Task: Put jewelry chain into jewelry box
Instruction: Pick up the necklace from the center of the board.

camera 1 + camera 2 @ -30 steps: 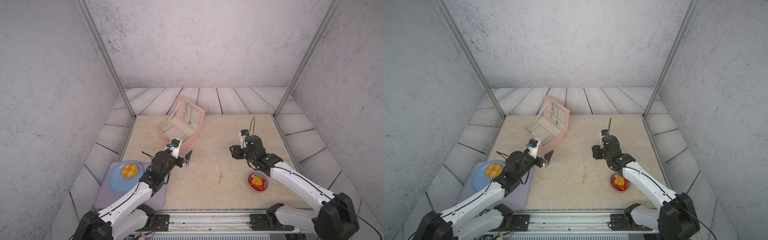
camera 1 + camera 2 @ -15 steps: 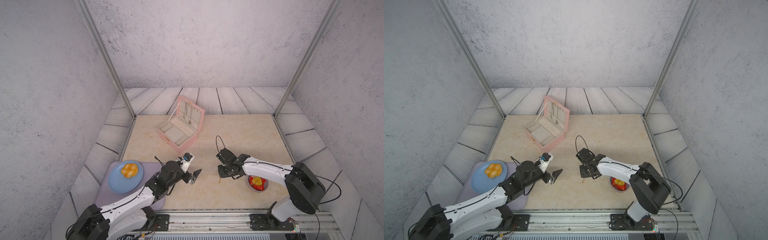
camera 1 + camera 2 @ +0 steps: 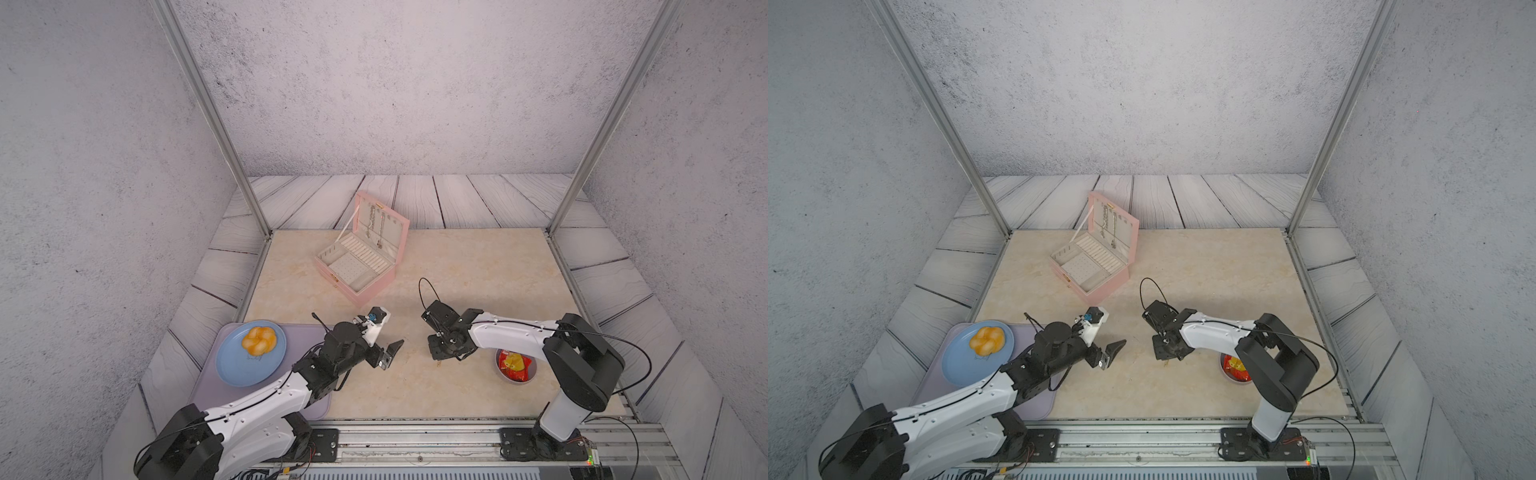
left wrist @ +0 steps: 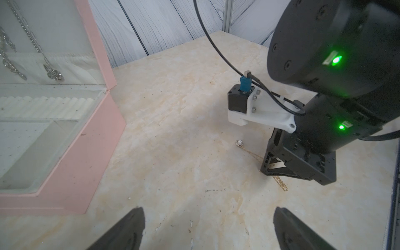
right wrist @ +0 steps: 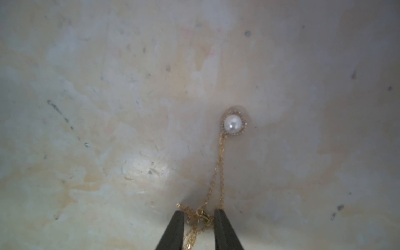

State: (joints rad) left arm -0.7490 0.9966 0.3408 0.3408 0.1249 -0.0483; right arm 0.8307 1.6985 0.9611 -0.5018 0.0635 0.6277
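Status, left to right:

- The lavender tray (image 3: 299, 332), the blue plate (image 3: 232, 365) and the bun (image 3: 259, 338) are not involved.
- The left tool (image 4: 208, 211) is parked raised over the desk (image 3: 478, 266), near the front corner of the box. Its jaws are spread wide and nothing is held.
- The jewelry box (image 3: 376, 284) is found open, lid upright. Silvery chains (image 3: 376, 230) are hung inside the lid. No gold chain is seen in the compartments.
- The right tool (image 5: 198, 213) is set down at the desk with its jaws narrow, astride a bunched part of the jewelry chain (image 4: 281, 183). A small gap is seen between the tips, so a firm pinch cannot be confirmed.
- The chain is laid flat on the desk, well apart from the box. Its pearl pendant (image 5: 232, 124) is stretched out ahead of the tips.
- A bowl (image 3: 519, 381) holding a red snack packet (image 3: 514, 363) is parked beside the right arm.

Progress is judged early. The box is open and the grasp is lined up. Pinch, lift, carry to the box and release are left. The strand is fine, so slip-out on the lift is to be expected.
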